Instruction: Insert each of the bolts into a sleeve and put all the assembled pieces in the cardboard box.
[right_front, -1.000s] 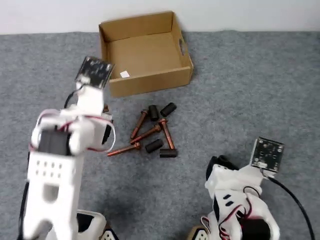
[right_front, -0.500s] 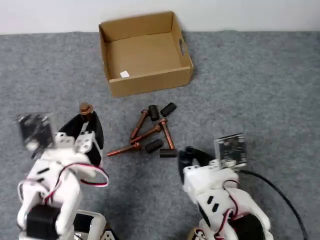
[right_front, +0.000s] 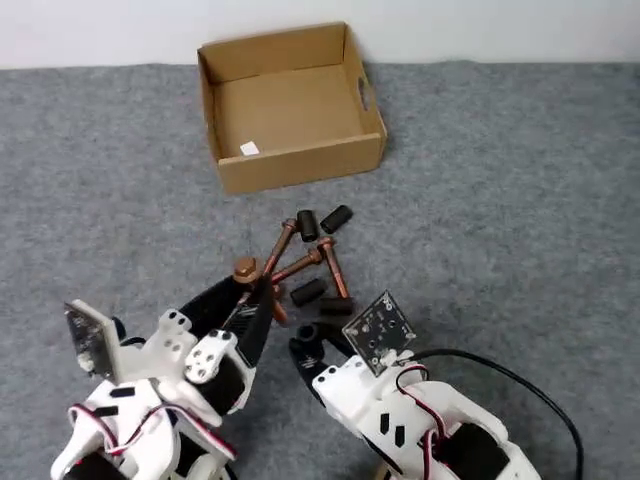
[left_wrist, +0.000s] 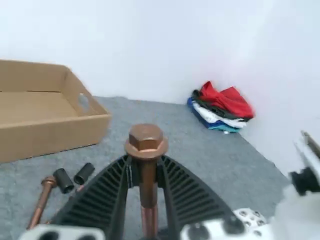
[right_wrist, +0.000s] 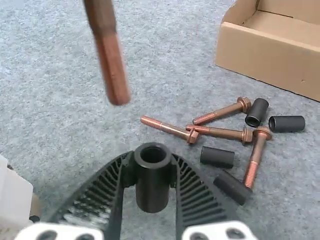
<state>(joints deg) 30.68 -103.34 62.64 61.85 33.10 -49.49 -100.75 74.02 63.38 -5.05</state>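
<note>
Bolt (left_wrist: 146, 145) meeting sleeve (right_wrist: 151, 182): we are clamping the bolt in our left gripper (left_wrist: 145, 167), head beyond the fingertips, while our right gripper (right_wrist: 151, 167) is pinching the sleeve, bore open toward the bolt's tip, which is hanging just beyond that mouth, axes not yet aligned.

Loose bolts (right_front: 298, 267) and sleeves (right_front: 308, 292) (one tight cluster) lie before the cardboard box (right_front: 300, 165); bare carpet (right_front: 500, 200) flanks them.

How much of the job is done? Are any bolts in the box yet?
Nothing is finished: the cardboard box holds no bolts. In hand: the left gripper grips a bolt, the right gripper a sleeve, not joined yet. Left: four loose bolts and four loose sleeves on the carpet.
</note>
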